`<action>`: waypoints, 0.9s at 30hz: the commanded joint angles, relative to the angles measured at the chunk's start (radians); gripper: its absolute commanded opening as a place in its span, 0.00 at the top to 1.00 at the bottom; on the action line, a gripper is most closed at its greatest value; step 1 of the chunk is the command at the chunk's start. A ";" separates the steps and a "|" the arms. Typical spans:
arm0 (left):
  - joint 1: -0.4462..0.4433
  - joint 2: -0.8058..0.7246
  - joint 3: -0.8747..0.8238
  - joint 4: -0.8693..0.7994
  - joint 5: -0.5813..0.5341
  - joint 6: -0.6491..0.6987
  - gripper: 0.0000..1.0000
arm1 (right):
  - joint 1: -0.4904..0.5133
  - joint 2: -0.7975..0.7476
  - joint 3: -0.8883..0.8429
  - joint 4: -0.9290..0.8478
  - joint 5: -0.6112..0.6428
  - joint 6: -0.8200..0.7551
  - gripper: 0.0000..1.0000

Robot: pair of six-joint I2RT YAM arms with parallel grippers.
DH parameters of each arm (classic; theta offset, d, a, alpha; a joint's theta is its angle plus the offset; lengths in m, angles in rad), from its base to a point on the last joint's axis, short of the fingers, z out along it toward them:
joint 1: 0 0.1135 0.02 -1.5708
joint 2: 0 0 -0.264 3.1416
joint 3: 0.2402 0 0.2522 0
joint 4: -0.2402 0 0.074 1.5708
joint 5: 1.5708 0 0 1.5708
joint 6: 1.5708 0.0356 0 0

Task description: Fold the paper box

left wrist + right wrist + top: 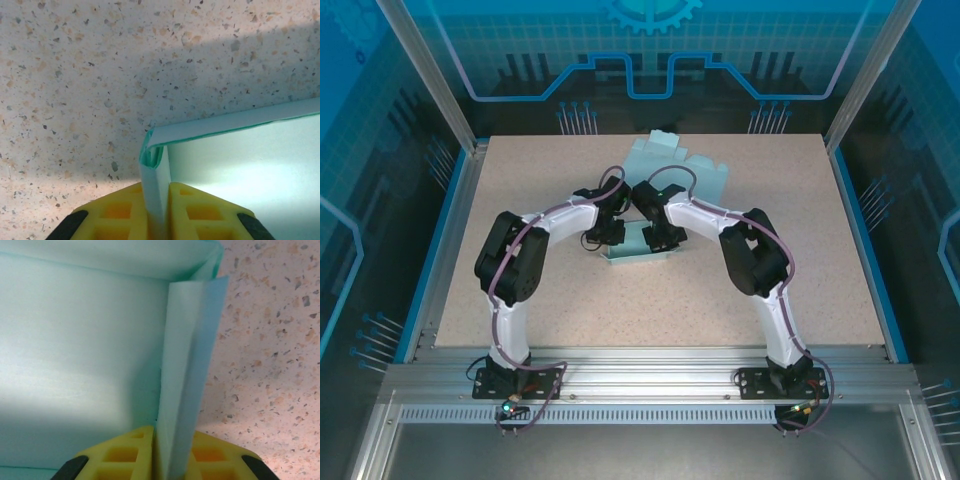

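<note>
The pale mint paper box [642, 245] lies at the table's middle, a separate flat sheet spread toward the back. My left gripper [607, 232] is at the box's left end; in the left wrist view its yellow fingers [117, 212] are shut on the doubled left side wall [156, 185], beside the back corner fold. My right gripper [662, 236] is at the right end, and its yellow fingers [215, 457] pinch the doubled right side wall [182, 390]. The box floor [80, 365] shows inside both walls.
A speckled beige tabletop [570, 310] surrounds the box with free room in front and to both sides. Aluminium frame rails [650, 365] run along the near edge, and blue enclosure panels stand at the back and sides.
</note>
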 commanded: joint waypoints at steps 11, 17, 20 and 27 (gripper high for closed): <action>-0.029 0.041 -0.043 -0.005 -0.105 -0.032 0.88 | 0.051 0.174 0.061 -0.171 0.241 0.062 0.93; -0.041 0.057 -0.042 0.002 -0.108 -0.040 0.87 | 0.072 0.248 0.102 -0.225 0.287 0.076 0.94; -0.044 0.064 -0.039 0.005 -0.111 -0.046 0.87 | 0.085 0.289 0.130 -0.263 0.324 0.086 0.95; -0.050 0.037 -0.041 0.039 -0.045 -0.058 0.77 | 0.088 0.272 0.079 -0.208 0.251 0.074 0.97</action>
